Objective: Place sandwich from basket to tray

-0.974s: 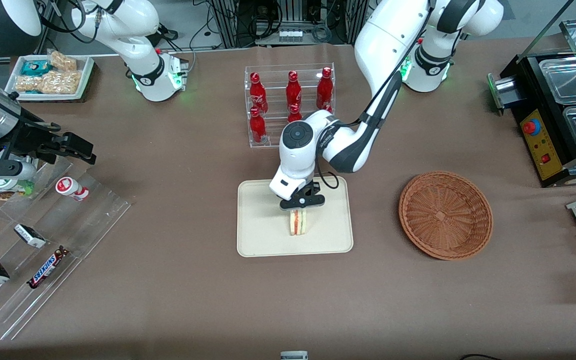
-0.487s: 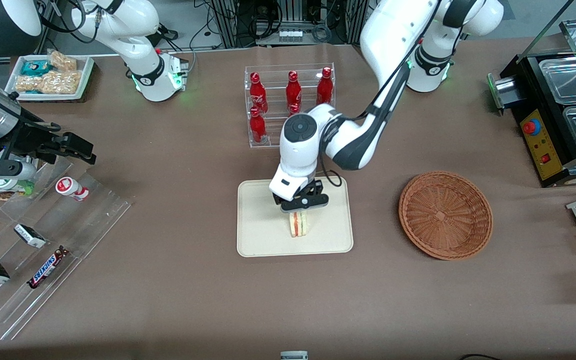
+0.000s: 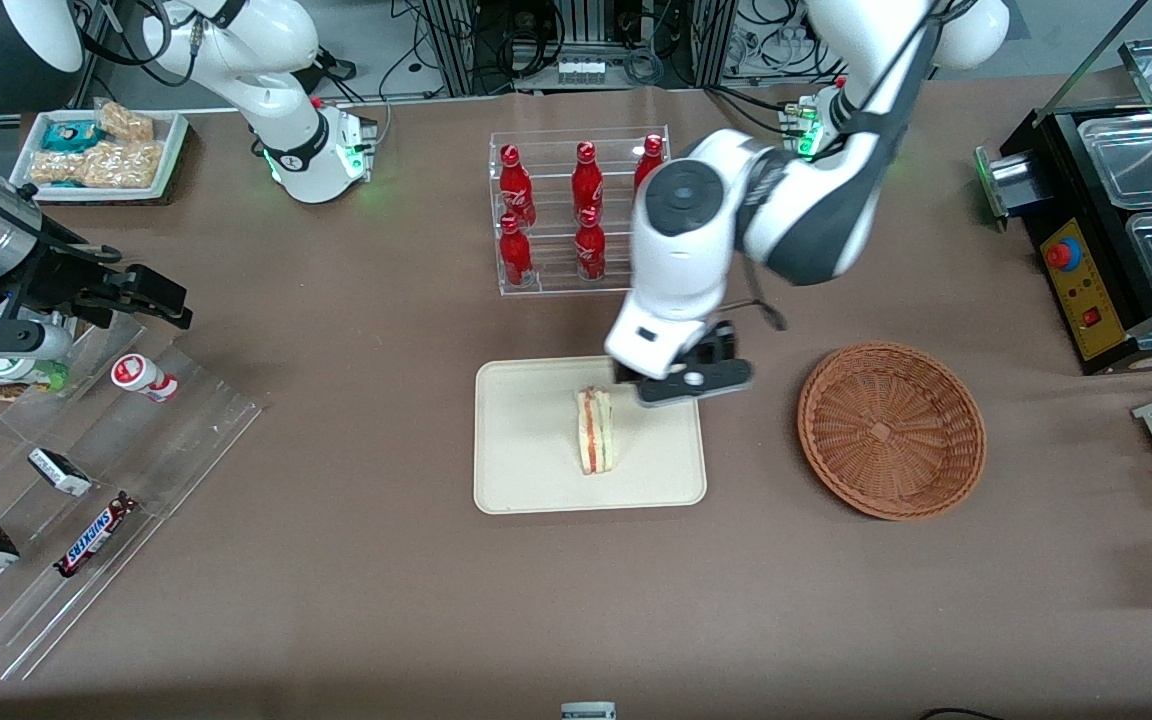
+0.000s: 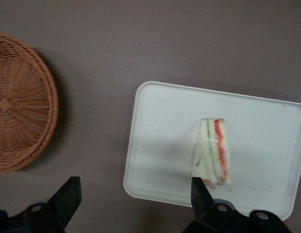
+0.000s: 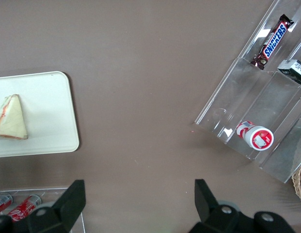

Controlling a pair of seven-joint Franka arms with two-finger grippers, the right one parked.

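Sandwich (image 3: 595, 431) sits on its edge in the middle of the tray (image 3: 516, 470), basket (image 3: 891, 430) empty, and the claw (image 3: 688, 378) hangs spread open above the tray's basket-side rim, so looks delivered.

1 sandwich (image 3: 595, 431), 1 tray (image 3: 526, 470), 1 basket (image 3: 891, 430), seemingly 6 red bottles (image 3: 588, 215), 1 tool (image 3: 693, 379) above the tray's edge
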